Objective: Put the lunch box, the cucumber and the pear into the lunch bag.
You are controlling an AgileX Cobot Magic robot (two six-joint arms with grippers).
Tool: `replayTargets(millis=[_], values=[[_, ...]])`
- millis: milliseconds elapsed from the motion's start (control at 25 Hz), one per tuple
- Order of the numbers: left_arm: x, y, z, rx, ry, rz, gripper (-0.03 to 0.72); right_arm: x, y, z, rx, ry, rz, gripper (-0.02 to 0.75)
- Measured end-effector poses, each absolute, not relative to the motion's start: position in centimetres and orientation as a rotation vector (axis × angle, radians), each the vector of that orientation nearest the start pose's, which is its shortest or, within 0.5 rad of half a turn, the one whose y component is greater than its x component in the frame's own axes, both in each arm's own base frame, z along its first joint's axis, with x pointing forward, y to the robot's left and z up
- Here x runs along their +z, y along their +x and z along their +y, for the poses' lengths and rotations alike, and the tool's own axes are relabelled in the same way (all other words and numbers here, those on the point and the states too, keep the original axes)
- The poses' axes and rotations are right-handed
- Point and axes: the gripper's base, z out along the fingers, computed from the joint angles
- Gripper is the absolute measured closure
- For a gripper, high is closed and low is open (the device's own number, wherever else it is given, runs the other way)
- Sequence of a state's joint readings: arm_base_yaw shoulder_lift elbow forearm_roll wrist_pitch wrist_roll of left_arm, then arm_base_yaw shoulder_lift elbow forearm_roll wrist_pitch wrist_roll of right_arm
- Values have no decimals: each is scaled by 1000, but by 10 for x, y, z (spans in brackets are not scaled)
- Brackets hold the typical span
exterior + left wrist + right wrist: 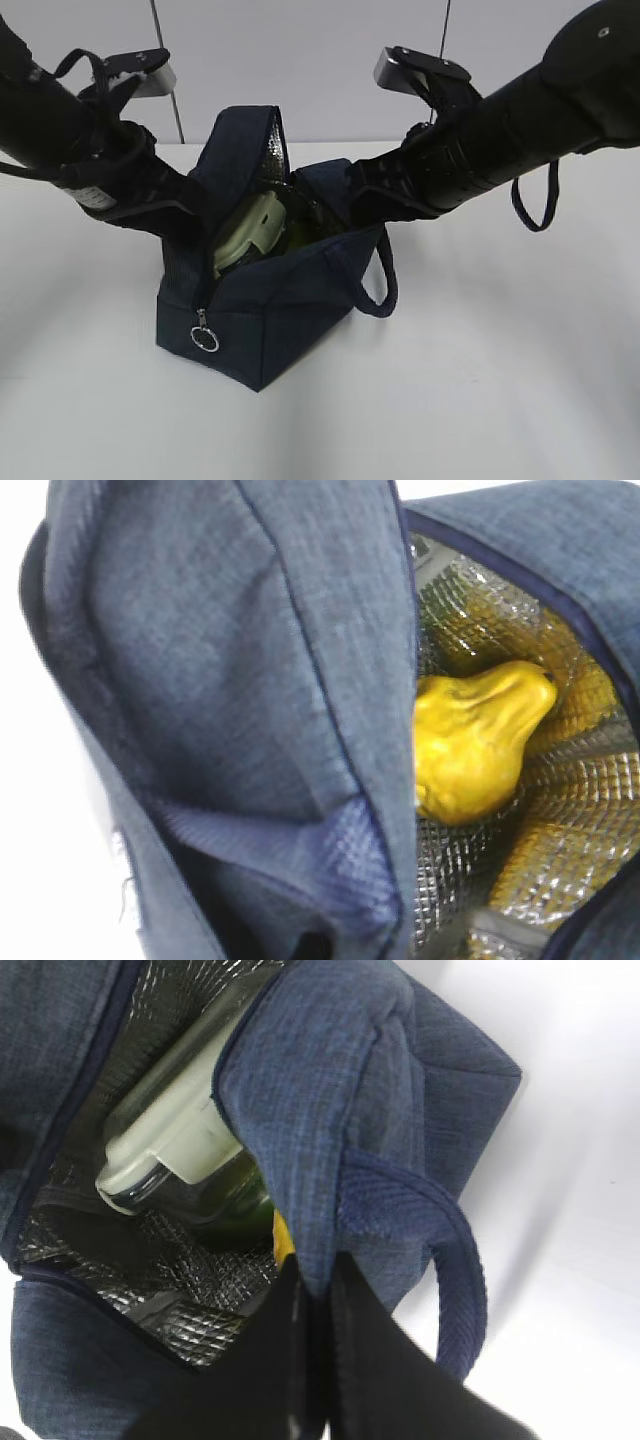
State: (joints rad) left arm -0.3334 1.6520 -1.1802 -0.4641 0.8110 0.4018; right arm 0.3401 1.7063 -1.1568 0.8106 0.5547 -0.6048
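Bright, even light on a washed-out white table.
Soft shadows fall toward 6 o'clock under the lunch bag; its foil lining glints at 3 o'clock in the left wrist view, where near fabric blurs; the right end effector is dark and unfocused.

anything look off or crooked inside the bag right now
The lunch box sits tilted inside the open lunch bag, one end propped up against the foil lining rather than lying flat. The pear lies loose on the lining beside it. Nothing looks spilled or damaged. The cucumber cannot be made out clearly.
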Motion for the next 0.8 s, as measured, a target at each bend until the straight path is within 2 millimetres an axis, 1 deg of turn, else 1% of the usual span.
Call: replayTargets(millis=[160, 360, 440, 480, 520, 560, 640, 680, 720, 800], values=[[254, 310, -142, -533, 656, 2623, 686, 246, 329, 148, 673, -419, 2409, 734], [255, 309, -146, -540, 671, 2622, 685, 248, 330, 150, 694, -434, 2381, 734], [255, 309, -146, -540, 671, 2622, 667, 248, 330, 150, 691, -454, 2371, 713], [255, 309, -146, -540, 671, 2622, 641, 248, 330, 150, 694, -468, 2366, 684], [255, 309, -146, -541, 670, 2622, 603, 248, 329, 151, 696, -477, 2365, 627], [255, 309, -146, -541, 670, 2622, 565, 248, 329, 151, 698, -487, 2364, 555], [255, 308, -146, -543, 668, 2620, 461, 249, 328, 151, 699, -501, 2360, 421], [256, 308, -146, -542, 667, 2616, 422, 250, 328, 151, 701, -504, 2357, 368], [259, 308, -146, -541, 665, 2605, 385, 252, 327, 151, 700, -507, 2352, 341], [266, 306, -145, -537, 658, 2574, 346, 255, 326, 151, 696, -519, 2338, 317]])
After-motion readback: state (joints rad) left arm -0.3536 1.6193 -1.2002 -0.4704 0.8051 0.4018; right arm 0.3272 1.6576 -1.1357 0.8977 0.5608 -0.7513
